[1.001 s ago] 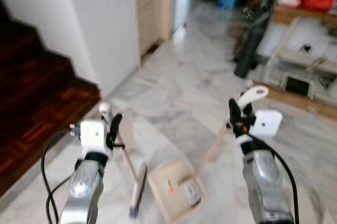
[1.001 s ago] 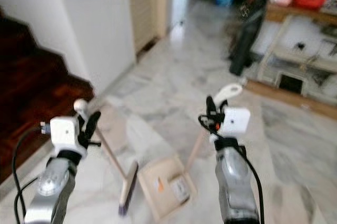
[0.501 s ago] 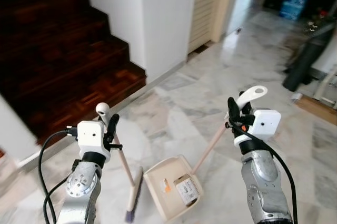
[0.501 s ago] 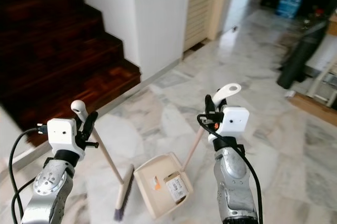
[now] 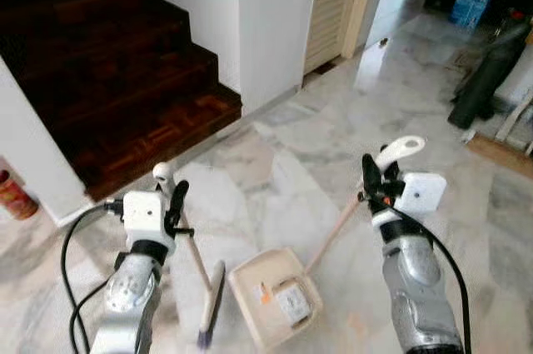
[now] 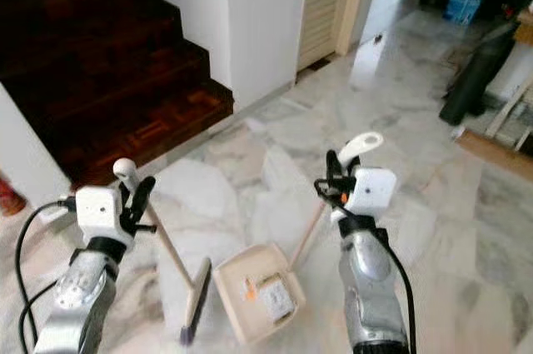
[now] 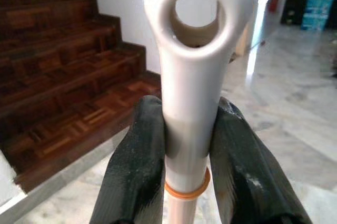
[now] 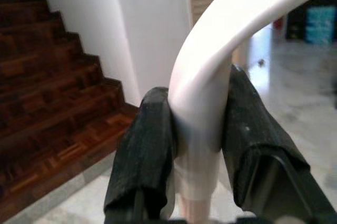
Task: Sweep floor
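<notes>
Nothing has shifted in either grip since a second ago: left claw (image 5: 172, 197) clamped on the broom (image 5: 208, 304) handle, right claw (image 5: 372, 179) on the dustpan (image 5: 271, 297) handle, both resting on marble floor (image 5: 316, 137) beside the stairs (image 5: 125, 79). Light, stiff poles, best held near their tops.

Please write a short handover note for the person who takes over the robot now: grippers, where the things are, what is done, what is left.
Left gripper: shut on the broom handle, near its top; brush head on the marble floor.
Right gripper: shut on the dustpan handle; pan on the floor beside the brush, to its right.
Done: both tools in hand. The pan holds what looks like a label; I cannot tell if any dirt is in it.
Left: sweep the floor near the wooden stairs into the pan.
</notes>
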Controlling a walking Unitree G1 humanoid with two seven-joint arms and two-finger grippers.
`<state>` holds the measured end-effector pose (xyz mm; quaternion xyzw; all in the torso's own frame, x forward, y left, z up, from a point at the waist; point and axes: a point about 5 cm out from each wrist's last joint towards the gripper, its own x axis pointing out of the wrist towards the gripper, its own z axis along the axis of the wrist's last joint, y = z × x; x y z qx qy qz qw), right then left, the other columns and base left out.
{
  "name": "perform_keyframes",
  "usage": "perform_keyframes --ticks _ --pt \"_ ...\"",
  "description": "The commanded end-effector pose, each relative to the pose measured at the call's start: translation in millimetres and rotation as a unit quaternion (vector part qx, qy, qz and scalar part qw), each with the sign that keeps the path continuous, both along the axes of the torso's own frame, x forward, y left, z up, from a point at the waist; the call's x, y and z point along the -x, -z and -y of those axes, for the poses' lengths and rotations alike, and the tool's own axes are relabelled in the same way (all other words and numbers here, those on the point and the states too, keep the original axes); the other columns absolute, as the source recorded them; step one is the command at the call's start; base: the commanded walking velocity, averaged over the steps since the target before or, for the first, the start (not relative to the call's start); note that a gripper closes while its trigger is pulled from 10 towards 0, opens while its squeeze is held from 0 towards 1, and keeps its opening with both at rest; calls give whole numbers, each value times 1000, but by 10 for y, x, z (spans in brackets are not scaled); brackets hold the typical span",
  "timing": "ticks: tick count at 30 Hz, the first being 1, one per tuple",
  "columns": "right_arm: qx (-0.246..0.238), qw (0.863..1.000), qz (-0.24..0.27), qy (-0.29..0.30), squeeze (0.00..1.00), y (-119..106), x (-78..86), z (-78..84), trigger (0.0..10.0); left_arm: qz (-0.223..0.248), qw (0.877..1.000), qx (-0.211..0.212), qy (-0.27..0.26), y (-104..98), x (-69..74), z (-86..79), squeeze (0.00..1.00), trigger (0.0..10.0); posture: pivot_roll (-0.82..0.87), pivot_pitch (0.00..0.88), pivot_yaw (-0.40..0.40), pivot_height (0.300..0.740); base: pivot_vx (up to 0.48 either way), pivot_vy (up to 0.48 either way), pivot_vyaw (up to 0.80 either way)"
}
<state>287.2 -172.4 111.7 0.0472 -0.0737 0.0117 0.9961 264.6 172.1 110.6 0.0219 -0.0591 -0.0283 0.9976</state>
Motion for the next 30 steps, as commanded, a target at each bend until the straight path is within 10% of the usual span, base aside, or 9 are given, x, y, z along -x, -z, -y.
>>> perform_keyframes --ticks 1,30 --pt "-2 999 39 0 0 -169 -39 -6 10000 25 1000 -9 -3 -119 -30 -15 0 10000 -12 0 -13 740 0 240 0" --pt "1 999 40 -2 0 -167 -42 -12 10000 23 1000 -9 -4 -117 -28 -24 0 10000 -10 0 -13 740 0 200 398"
